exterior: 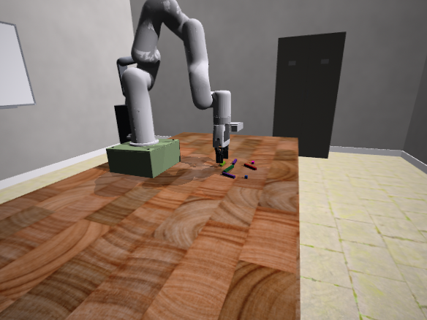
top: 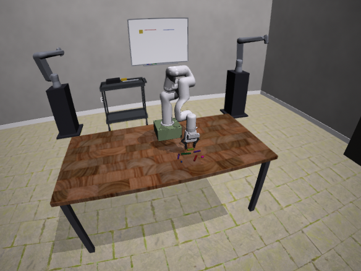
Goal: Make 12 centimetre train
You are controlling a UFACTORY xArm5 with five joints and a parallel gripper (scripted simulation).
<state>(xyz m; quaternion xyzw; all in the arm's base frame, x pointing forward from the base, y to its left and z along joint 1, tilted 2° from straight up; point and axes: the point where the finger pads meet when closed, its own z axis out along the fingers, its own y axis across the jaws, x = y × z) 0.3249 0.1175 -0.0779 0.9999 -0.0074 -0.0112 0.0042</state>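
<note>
Overhead, the gripper (top: 191,145) hung with its fingers spread apart and nothing between them, pointing down just above the lime rod (top: 190,150). The rods lay in a small cluster on the wooden table (top: 102,173), in front of the green base block (top: 161,133). The green rod (top: 185,153) lay just in front of the lime one, a purple rod (top: 197,151) sat to their right, and a second purple rod (top: 178,156) stood to the left. The red rod (top: 195,158) and the magenta rod (top: 202,156) lay near the front, with a tiny blue rod (top: 181,161) apart from them, nearest the front. Wide bare wood stretched left of the cluster and toward the front edge; the right edge was nearer. At this scale the rod ends blurred, so I could not tell whether any touched.

From the side view, the gripper (exterior: 219,158) stood upright, its dark fingertips low over the lime rod (exterior: 222,164), which they partly hid. The green rod (exterior: 229,168) ran toward the camera from there, with one purple rod (exterior: 229,175) across its near end and another (exterior: 234,161) behind it. The red rod (exterior: 250,166), magenta rod (exterior: 252,162) and blue rod (exterior: 246,177) lay toward the table's right edge. The table (exterior: 256,234) was cut off at the frame's left and bottom.
</note>
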